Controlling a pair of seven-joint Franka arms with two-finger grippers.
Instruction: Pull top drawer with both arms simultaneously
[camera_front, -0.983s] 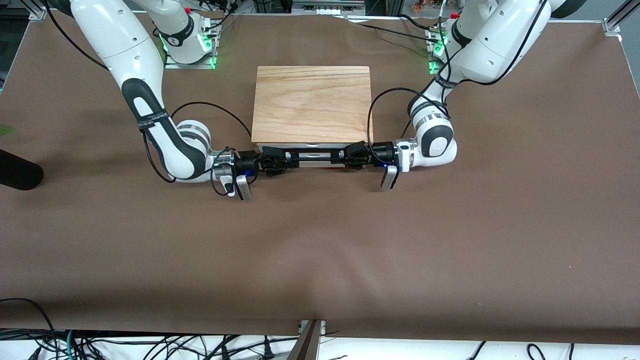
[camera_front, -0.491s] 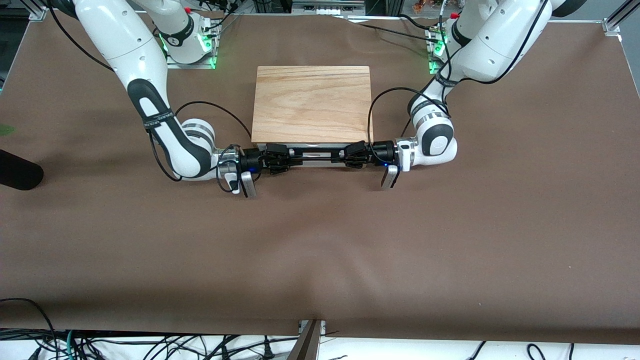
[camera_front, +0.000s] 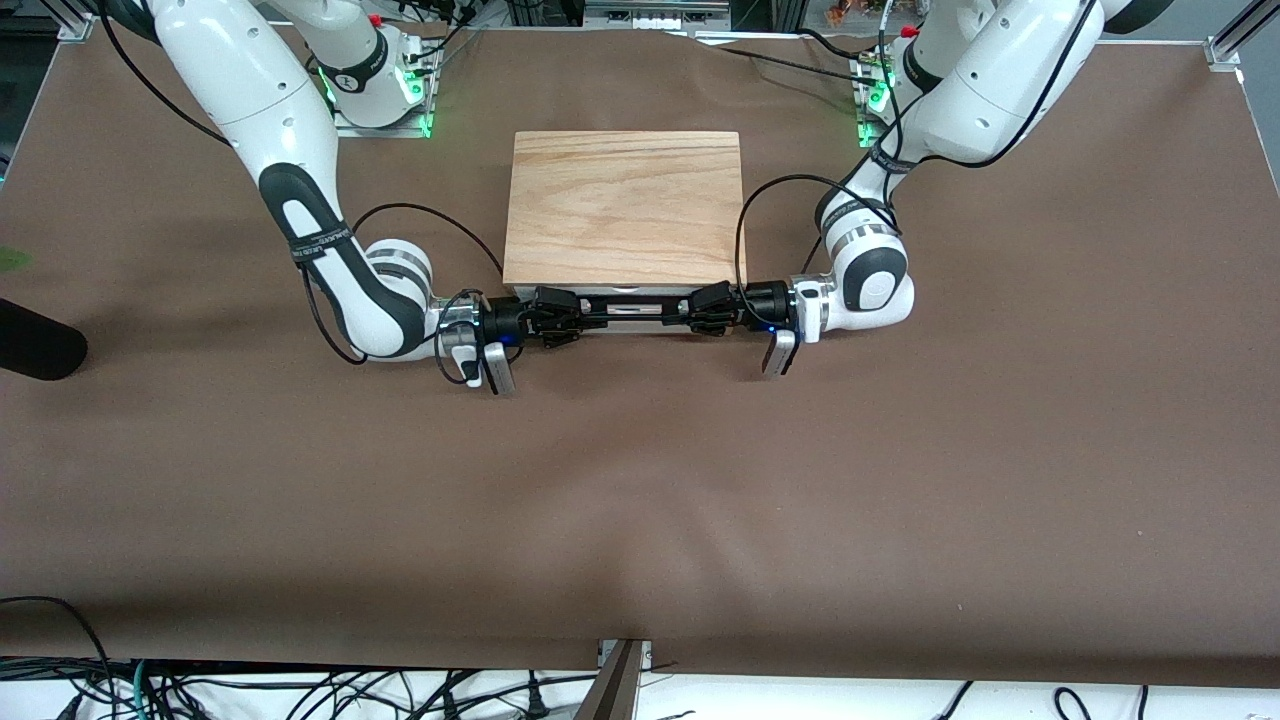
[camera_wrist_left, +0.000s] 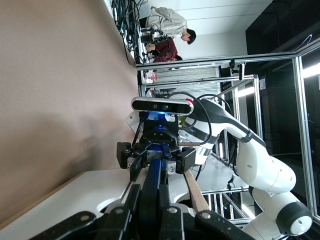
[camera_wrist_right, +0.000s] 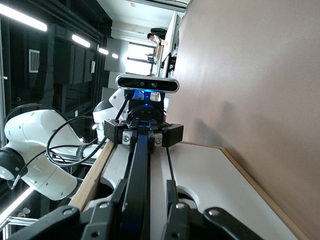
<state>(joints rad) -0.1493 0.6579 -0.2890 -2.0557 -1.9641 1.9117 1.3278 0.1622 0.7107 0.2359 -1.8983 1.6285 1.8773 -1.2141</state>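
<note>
- You had the drawer (camera_front: 628, 303) shut or nearly shut under the cabinet's wood top (camera_front: 625, 208), with only a thin strip of its white front showing below that slab.
- Your left gripper (camera_front: 708, 307) sat at the handle (camera_front: 630, 310) on the left arm's end; in the left wrist view its fingers (camera_wrist_left: 131, 200) were clamped onto the bar, which ran between them.
- Your right gripper (camera_front: 562, 314) sat at the handle's other end. The bar ran between its fingers (camera_wrist_right: 131, 200) too, but you could not tell from the views whether they pinched it firmly or merely straddled it.
- The step in hand looked like securing the grasp; no pull seemed to have begun.
- Next, you would probably need the right fingers firm on the bar, then both arms drawing toward the front camera together, level and at matched speed, so the drawer did not rack or jam.
</note>
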